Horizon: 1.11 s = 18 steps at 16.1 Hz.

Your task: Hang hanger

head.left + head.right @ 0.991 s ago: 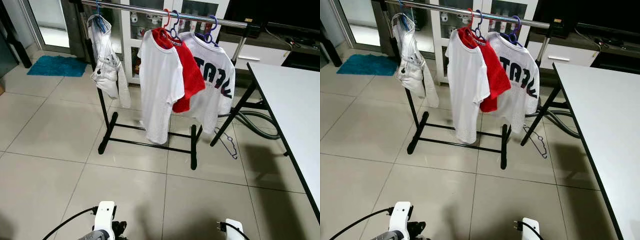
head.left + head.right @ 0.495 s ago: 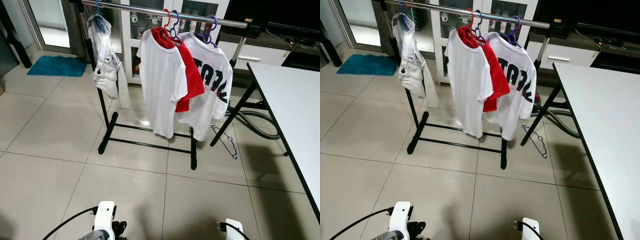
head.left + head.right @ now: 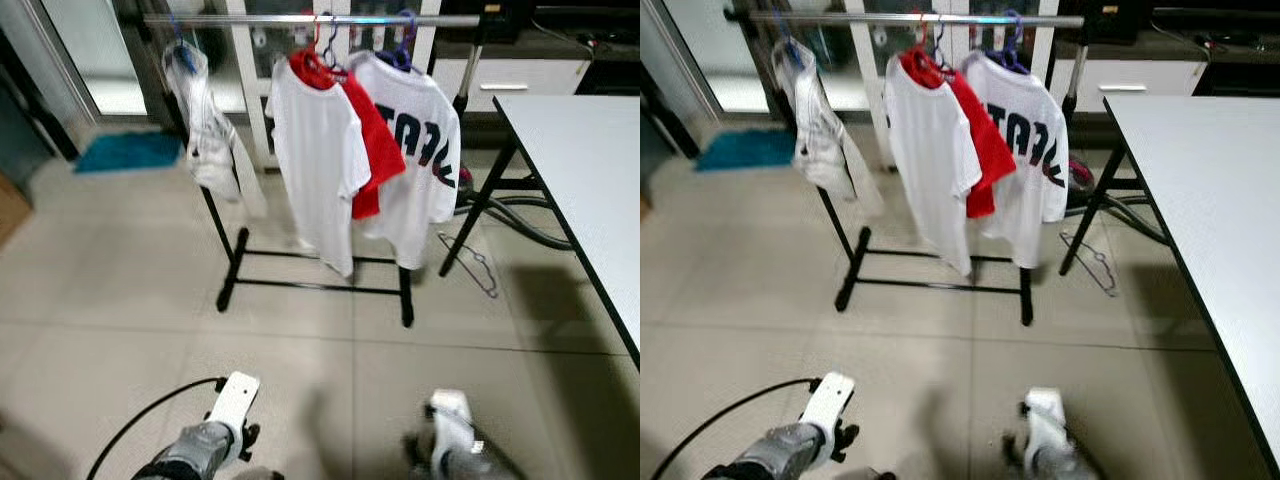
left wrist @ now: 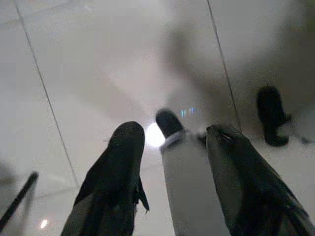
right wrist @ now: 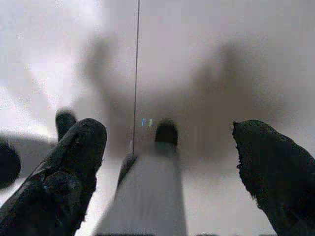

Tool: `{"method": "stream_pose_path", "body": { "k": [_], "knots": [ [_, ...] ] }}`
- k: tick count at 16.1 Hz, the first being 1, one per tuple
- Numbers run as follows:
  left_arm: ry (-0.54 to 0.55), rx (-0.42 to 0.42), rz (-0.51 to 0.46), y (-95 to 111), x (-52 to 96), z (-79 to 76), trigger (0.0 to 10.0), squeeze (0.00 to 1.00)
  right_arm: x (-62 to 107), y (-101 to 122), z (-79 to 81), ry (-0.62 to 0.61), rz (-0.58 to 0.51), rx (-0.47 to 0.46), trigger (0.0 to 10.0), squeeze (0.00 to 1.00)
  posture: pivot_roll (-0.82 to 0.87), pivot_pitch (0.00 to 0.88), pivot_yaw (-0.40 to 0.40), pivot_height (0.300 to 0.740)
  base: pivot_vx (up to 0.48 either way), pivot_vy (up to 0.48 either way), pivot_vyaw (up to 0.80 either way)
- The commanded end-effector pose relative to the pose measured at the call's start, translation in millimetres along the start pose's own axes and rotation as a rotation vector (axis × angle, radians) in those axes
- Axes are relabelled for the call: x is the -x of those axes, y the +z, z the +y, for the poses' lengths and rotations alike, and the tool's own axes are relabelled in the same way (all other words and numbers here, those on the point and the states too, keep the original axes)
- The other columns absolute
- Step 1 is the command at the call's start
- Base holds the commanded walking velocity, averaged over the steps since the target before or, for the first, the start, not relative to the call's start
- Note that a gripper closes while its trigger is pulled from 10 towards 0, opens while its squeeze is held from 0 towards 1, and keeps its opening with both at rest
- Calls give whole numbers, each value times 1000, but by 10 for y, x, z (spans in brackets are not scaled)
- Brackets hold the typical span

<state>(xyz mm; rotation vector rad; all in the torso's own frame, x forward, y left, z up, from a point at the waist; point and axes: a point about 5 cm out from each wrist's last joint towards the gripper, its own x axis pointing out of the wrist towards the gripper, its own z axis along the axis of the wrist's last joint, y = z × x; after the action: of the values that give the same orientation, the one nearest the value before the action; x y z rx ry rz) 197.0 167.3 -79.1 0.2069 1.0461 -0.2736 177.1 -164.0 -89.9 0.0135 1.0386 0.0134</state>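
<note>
While the head views are slightly blurred, the whole scene sits differently in them than half a second ago: the rail now lies at the top edge and the arms show higher, which is camera movement, not movement of the things.

Tiled floor (image 3: 120,300): pale, glossy, carrying all items listed below.

White desk (image 3: 590,170): stands on the robot's right, with a black edge and black angled legs.

Clothes rack (image 3: 310,290): black frame with a silver rail (image 3: 250,19) across the top. From the rail hang a pale garment (image 3: 205,140) at the left end, then a white T-shirt (image 3: 320,160), a red shirt (image 3: 378,150) and a white printed shirt (image 3: 425,160), the three overlapping. The white T-shirt hangs as before.

Blue mat (image 3: 130,152): lies on the floor behind and left of the rack.

Hanger (image 3: 468,262): thin dark wire, empty, lying flat on the floor at the desk leg's foot, mostly to the right of it, in the same place relative to rack and desk.

Left gripper (image 4: 172,167): high above the floor, fingers (image 4: 118,172) apart, nothing between them.

Right gripper (image 5: 167,172): high above the floor, fingers (image 5: 69,167) wide apart, nothing held.
</note>
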Motion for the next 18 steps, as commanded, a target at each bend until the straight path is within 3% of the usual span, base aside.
{"method": "stream_pose_path", "body": {
  "k": [1, 2, 4, 6, 8, 10, 12, 14, 15, 18],
  "knots": [
    [42, 32, -98, 193, 16, 110, 10000, 1000, -12, 189, 60, 16, -90, 48, 10000, 1000, -80, 0, 42, 740, 0, 0, 0],
    [61, 73, -207, 339, 47, 182, 10000, 1000, 29, 272, -63, 27, -211, 141, 10000, 1000, -71, 0, 25, 740, 0, 0, 0],
    [52, 76, -326, 494, 93, 236, 10000, 1000, 81, 470, -75, 112, -345, 142, 10000, 1000, -56, 0, -7, 740, 0, 0, 0],
    [21, 135, -584, 867, 255, 354, 10000, 1000, 267, 961, -53, 191, -599, 170, 10000, 1000, -34, 0, -43, 740, 0, 0, 0],
    [-4, 108, -734, 1077, 413, 397, 10000, 1000, 451, 1158, -9, 228, -728, 188, 10000, 1000, -17, 0, -61, 740, 0, 0, 0],
    [9, -27, -910, 1343, 729, 408, 10000, 1000, 789, 1379, 32, 245, -883, 121, 10000, 1000, 1, 0, -70, 740, 0, 0, 0],
    [99, -80, -1067, 1644, 1195, 445, 10000, 1000, 1112, 1472, 97, 175, -1002, 150, 10000, 1000, 22, 0, -36, 740, 0, 0, 0],
    [78, -60, -1130, 1729, 1447, 400, 10000, 1000, 1301, 1477, 144, 115, -1057, 107, 10000, 1000, 17, 0, -10, 740, 0, 0, 0],
    [82, -67, -1121, 1702, 1497, 376, 10000, 1000, 1396, 1471, 172, 115, -1070, 94, 10000, 1000, 12, 0, 3, 740, 285, 0, 0],
    [90, -15, -1057, 1624, 1483, 307, 10000, 1000, 1454, 1468, 112, 58, -1037, 53, 10000, 1000, 5, 0, 26, 740, 338, 0, 0]
  ]
}}
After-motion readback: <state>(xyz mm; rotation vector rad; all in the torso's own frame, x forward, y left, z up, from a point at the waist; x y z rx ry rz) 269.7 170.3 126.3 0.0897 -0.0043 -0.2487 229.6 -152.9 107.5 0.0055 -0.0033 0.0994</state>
